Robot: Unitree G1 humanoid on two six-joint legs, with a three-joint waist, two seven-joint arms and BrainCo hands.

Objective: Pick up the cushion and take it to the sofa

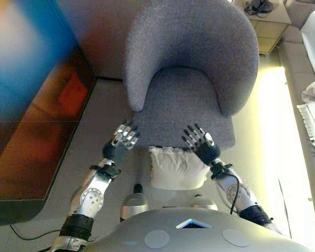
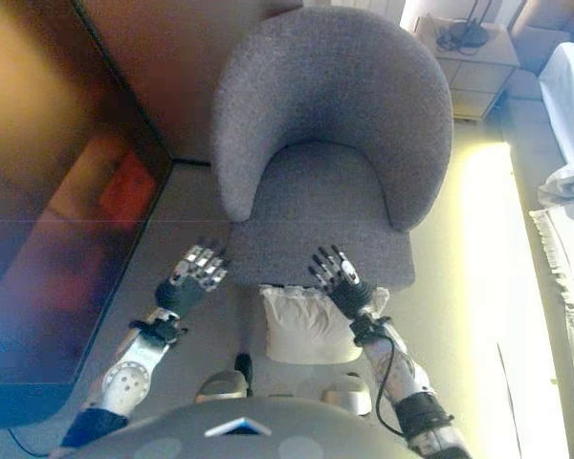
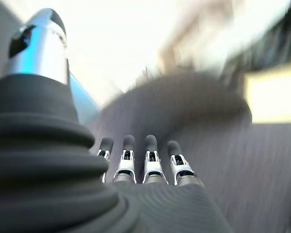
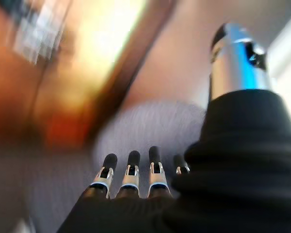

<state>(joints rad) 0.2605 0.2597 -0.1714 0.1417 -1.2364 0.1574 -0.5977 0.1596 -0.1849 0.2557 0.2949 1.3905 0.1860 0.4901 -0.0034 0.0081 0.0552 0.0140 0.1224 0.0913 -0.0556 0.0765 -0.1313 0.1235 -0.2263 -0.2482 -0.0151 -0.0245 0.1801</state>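
Observation:
A white cushion [image 1: 176,168] lies on the floor just in front of the grey armchair [image 1: 191,68], below and between my two hands; it also shows in the right eye view [image 2: 306,323]. My left hand [image 1: 125,136] hovers to the cushion's left, fingers straight and empty; its wrist view [image 3: 140,162] shows the armchair [image 3: 194,121] past the fingers. My right hand [image 1: 200,140] hovers over the cushion's upper right corner, open and empty, as its wrist view [image 4: 136,172] shows. Neither hand touches the cushion.
A dark cabinet or screen [image 1: 26,105] stands along the left. A wooden side table [image 1: 270,23] stands at the back right. White cloth and a sofa edge [image 1: 312,68] run along the right side. A lit strip of floor [image 1: 273,136] lies right of the armchair.

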